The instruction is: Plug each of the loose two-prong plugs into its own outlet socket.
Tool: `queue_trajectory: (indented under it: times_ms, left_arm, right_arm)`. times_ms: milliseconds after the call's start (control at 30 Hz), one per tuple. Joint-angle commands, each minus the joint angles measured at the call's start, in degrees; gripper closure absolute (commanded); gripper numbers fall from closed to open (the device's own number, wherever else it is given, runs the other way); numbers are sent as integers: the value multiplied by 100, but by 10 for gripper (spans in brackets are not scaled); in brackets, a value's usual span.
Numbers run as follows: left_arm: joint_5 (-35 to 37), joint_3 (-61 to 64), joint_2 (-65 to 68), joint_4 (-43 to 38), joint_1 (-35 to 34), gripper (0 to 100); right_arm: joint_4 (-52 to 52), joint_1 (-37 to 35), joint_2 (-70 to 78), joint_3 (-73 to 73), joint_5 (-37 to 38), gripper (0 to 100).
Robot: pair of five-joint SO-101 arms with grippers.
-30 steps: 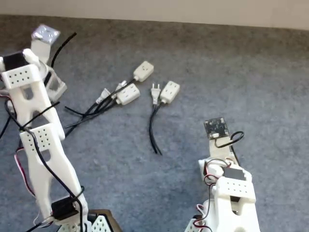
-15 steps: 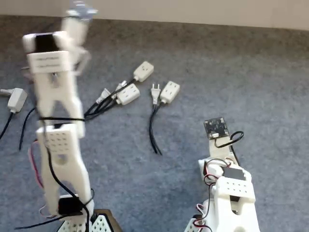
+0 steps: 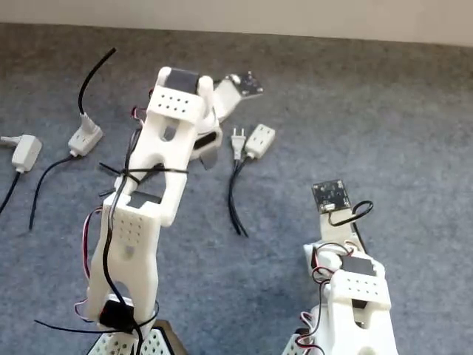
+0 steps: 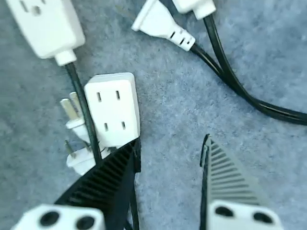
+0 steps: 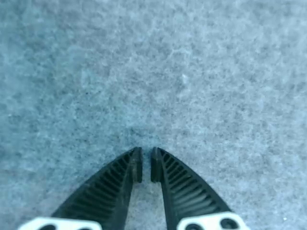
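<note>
The left arm (image 3: 174,140) has swung from the high view's left edge to its upper centre, so the left gripper (image 4: 171,141), jaws wide apart and empty, now hovers just beside an outlet socket (image 4: 112,110) and a loose plug (image 4: 76,125), seemingly ready for a pick, while the right gripper (image 5: 146,165), nearly closed, stays over bare carpet (image 5: 192,72).

Left arm (image 3: 166,140): white links with rows of small holes, black motors, black cables, red wires at lower left.
Right arm (image 3: 355,288): white shell, black motor, dark square circuit board (image 3: 331,195), black cable loop.
Left gripper (image 4: 171,143): 1 black ribbed finger, 1 grey.
Right gripper (image 5: 146,163): 2 black ribbed fingers.
</note>
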Motion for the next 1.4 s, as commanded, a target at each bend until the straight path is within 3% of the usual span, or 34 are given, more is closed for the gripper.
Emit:
queue_trajectory:
  times_ms: [0, 267, 767, 833, 933, 1133, 1367]
  left_arm:
    - [-167, 426, -303, -633, -145, 783]
    - [-167, 488, 277, -1415, -629, 783]
    - [-149, 488, 681, -1670, -716, 784]
    - [-158, 488, 637, -1662, -637, 819]
    - [-264, 488, 567, -1169, -303, 921]
    - [-422, 488, 259, 105, 391, 1000]
    - [-193, 1147, -1543, 607, 409, 995]
  right_arm:
    - [-31, -48, 180, -4, 79, 948]
    - [-31, -48, 180, -4, 79, 948]
    - [-31, -48, 180, -4, 79, 948]
    - [-31, -48, 180, -4, 79, 948]
    - [-31, -48, 180, -4, 79, 948]
    - [-40, -48, 180, -4, 79, 948]
    - [-101, -48, 180, 4, 79, 948]
